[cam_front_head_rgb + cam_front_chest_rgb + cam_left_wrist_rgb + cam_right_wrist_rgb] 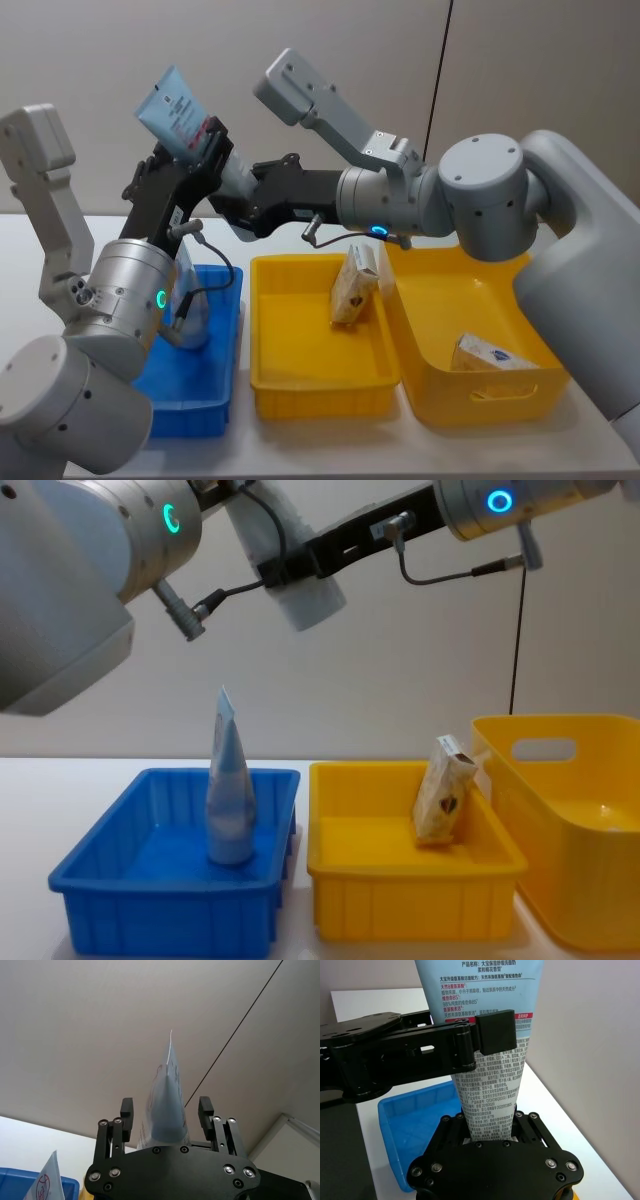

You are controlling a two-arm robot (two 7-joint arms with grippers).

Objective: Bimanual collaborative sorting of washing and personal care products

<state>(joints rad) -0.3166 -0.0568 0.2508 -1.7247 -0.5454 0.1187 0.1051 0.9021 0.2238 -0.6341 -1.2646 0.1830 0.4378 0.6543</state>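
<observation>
Up above the bins, the left gripper (205, 145) and the right gripper (232, 205) meet on one pale blue squeeze tube (178, 112). The left one has its fingers (495, 1032) opening around the tube's printed middle; the right one is closing on the printed part nearer the cap from the other side, so the tube hangs in the air between them, crimped end tilted up and to the left. Below, a second tube (229, 790) stands upright on its cap inside the blue bin (110, 865). Just beside that is a shallow yellow bin (300, 385) with a cream carton (354, 287) leaning against its right wall. Further right, a deeper yellow bin (440, 400) holds a white carton with a blue mark (492, 354) lying on its floor
</observation>
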